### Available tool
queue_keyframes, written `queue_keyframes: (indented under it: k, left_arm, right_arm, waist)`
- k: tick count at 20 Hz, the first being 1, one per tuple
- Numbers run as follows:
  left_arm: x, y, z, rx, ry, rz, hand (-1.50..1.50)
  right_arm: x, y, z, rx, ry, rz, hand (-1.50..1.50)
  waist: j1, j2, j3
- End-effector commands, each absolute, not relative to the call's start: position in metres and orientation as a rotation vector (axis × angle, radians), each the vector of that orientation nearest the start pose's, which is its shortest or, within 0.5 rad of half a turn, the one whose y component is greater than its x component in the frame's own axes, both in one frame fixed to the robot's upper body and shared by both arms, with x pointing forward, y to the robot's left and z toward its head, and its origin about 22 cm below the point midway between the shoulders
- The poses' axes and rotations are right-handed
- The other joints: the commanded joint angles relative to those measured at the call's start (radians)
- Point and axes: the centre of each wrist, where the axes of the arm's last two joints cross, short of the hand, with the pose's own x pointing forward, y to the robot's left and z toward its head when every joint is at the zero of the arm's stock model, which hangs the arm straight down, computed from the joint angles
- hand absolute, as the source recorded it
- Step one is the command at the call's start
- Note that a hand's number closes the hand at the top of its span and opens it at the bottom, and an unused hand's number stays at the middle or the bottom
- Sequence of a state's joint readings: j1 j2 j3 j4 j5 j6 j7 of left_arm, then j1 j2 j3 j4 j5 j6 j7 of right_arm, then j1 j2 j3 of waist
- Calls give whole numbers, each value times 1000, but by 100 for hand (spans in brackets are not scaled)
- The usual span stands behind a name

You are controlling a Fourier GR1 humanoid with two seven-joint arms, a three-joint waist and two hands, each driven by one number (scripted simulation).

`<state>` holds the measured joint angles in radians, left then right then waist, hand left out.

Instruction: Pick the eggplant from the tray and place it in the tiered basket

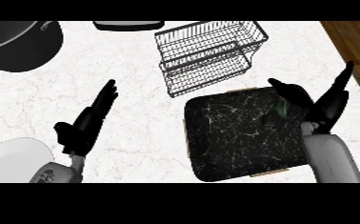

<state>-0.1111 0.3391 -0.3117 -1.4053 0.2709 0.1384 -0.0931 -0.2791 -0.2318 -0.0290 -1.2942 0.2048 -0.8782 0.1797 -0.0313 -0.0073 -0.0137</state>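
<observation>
A black marbled tray (232,142) with pale wooden edges lies at the lower right of the counter. Near its right side lies the eggplant (275,117), dark with a greenish stem end and hard to tell from the tray's surface. My right hand (322,106) hovers over the tray's right edge, open, with fingers stretched up and the thumb spread above the eggplant. I cannot tell whether it touches the eggplant. The wire tiered basket (207,51) stands just behind the tray. My left hand (88,123) rests open at the left, fingers up.
A dark pot (25,44) sits at the back left. A flat dark object (128,25) lies at the back edge. A white rounded shape (21,158) shows at the lower left. A wooden surface (345,39) borders the counter at the upper right.
</observation>
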Motion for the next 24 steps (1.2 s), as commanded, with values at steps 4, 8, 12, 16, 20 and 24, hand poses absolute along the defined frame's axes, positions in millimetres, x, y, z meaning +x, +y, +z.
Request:
queue_keyframes:
  k: [4,8,12,16,20,24]
  left_arm:
    - [256,242,-13,-39,-1516,-225,0]
    - [255,244,-15,-47,-1506,-228,0]
    - [255,242,-18,-42,-1510,-208,0]
    - [255,240,-29,-32,-1504,-198,0]
    - [268,240,-13,-38,-1514,-187,0]
    - [265,243,-21,-51,-1503,-200,0]
  right_arm:
    - [282,-310,-16,-995,-1010,7,-150]
    - [299,-292,14,-946,-883,152,-150]
    - [320,-262,75,-937,-803,192,-150]
    - [313,-229,122,-951,-733,219,-150]
    - [310,-221,137,-1037,-710,122,-150]
    - [313,-235,129,-1057,-578,193,-150]
  waist:
    - [4,-3,-11]
    - [20,-12,-8]
    - [12,-17,-1]
    - [-9,-14,4]
    - [-5,-7,8]
    - [0,-4,7]
